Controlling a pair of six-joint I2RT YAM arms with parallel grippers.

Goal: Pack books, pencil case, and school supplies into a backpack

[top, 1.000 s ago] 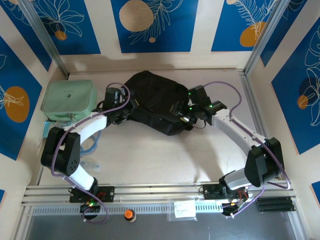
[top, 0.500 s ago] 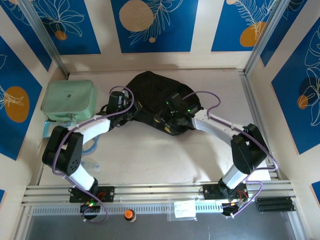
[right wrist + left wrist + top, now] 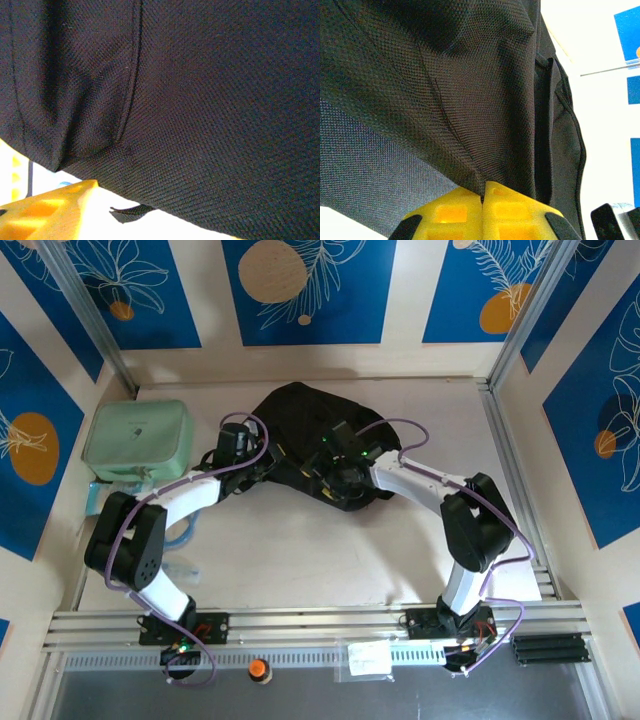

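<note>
Right arm has swung left across the backpack [image 3: 305,415]; the right claw [image 3: 335,468] now sits at its near edge, mid-bag, and I cannot tell if it is spread or gripping; the left claw [image 3: 482,187] is pressed together, pinching fabric at the left edge; the backpack lies far-centre on the table [image 3: 300,550], its long axis left to right, just beyond both claws.

Desk [image 3: 310,555] btwn arm bases & backpack [image 3: 300,410] is bare: wide free lane, also along the right side. Backpack blocks centre-back. Both arms crowd its near edge, left hand [image 3: 262,466] & right hand [image 3: 322,472] close together, little gap btwn. Mint-green case [image 3: 137,435] blocks back-left corner.
</note>
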